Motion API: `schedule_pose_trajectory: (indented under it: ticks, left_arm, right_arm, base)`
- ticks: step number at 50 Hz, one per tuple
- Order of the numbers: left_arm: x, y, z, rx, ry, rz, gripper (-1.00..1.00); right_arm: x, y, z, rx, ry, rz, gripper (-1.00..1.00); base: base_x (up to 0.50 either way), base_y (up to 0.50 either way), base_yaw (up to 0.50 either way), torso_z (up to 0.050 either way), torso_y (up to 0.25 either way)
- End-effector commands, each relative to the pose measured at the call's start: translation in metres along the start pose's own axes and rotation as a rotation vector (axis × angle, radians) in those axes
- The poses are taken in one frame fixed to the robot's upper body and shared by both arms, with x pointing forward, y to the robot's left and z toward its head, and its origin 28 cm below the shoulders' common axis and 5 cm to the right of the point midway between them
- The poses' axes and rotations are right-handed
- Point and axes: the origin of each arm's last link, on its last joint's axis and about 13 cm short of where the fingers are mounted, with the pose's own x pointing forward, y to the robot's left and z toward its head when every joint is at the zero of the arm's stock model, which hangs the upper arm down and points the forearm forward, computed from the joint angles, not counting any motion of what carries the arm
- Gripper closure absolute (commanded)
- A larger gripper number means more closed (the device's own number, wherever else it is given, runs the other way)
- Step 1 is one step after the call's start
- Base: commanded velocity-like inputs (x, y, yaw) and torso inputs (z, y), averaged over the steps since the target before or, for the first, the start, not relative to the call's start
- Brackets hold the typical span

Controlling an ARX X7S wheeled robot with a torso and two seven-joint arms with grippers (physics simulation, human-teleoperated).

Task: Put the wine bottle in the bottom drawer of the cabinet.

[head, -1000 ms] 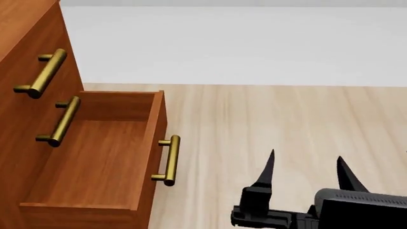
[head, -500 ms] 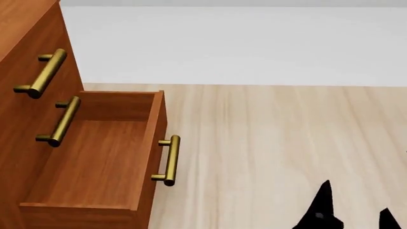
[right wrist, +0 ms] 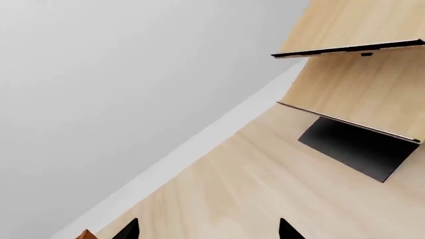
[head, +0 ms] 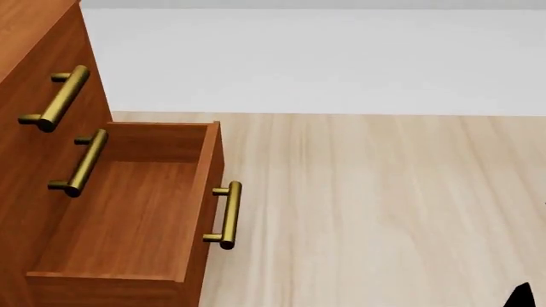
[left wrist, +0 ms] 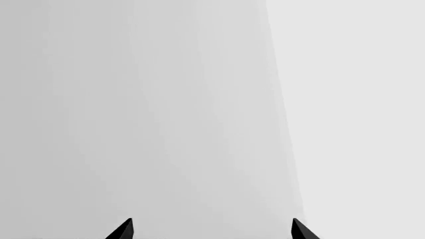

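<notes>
The wine bottle is not visible in any of the three views, so I cannot say where it stands. The bottom drawer (head: 128, 211) of the cabinet (head: 38, 38) is pulled out and its inside is bare wood. Its brass handle (head: 227, 215) faces the pale wooden floor (head: 375, 204). The two upper drawer fronts are closed.

The right pincer (right wrist: 207, 230) shows two dark fingertips standing apart with nothing between them; it looks toward a grey wall and a pale wood rack (right wrist: 359, 74) on a black base (right wrist: 359, 149). In the head view only a small black tip shows at the lower corner. The left pincer (left wrist: 211, 230) is also spread and holds nothing, and it faces only grey wall.

The risk, as I judge it, is in the search: the head camera looks at the drawer and not at the bottle, so an arm could reach blindly and knock the bottle over. The protruding drawer could also be struck when the base turns.
</notes>
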Motion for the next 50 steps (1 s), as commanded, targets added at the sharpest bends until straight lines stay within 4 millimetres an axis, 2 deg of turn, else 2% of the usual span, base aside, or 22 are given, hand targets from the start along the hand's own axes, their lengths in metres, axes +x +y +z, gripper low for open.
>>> schedule_pose_trajectory:
  ticks: [1, 38, 50]
  left_arm:
    - [0.0, -0.001, -0.001, 0.001, 0.016, -0.003, -1.0]
    - [0.0, -0.002, -0.002, 0.011, 0.021, -0.007, -1.0]
    - [-0.003, -0.011, 0.007, 0.006, 0.012, -0.004, -1.0]
  right_arm:
    - [-0.013, -0.009, 0.011, -0.009, -0.026, -0.063, -1.0]
    - [-0.039, -0.036, 0.027, -0.08, -0.086, -0.248, -1.0]
    - [-0.047, -0.04, 0.035, -0.128, -0.103, -0.29, -1.0]
  base:
    - [0.0, 0.0, 0.0, 0.0, 0.0]
    - [0.0, 0.0, 0.0, 0.0, 0.0]
    - [0.0, 0.0, 0.0, 0.0, 0.0]
